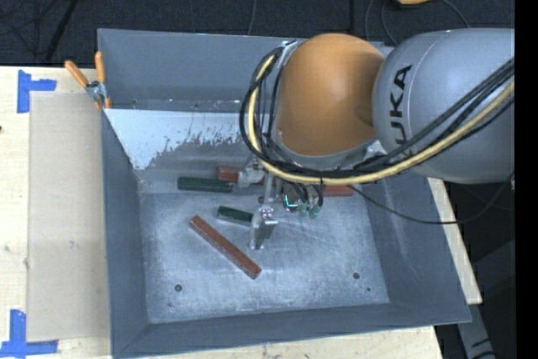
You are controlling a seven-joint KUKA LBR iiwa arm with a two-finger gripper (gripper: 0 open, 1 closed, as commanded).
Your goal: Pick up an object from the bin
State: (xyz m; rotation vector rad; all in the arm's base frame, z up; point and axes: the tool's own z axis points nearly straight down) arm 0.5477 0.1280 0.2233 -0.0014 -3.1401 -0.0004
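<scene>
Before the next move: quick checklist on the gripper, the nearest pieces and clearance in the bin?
1. Gripper down inside the bin, near mid-floor: ok.
2. Target within reach: brown stick lies flat, slanting, right beside the gripper: ok.
3. Stick away from the bin walls: ok.
4. Neighbours clear: small dark green piece lies just left of the gripper and may get in the way: not ok.
5. Long green piece by the back wall, out of the way: ok.
6. Anything already grasped: cannot tell.
</scene>
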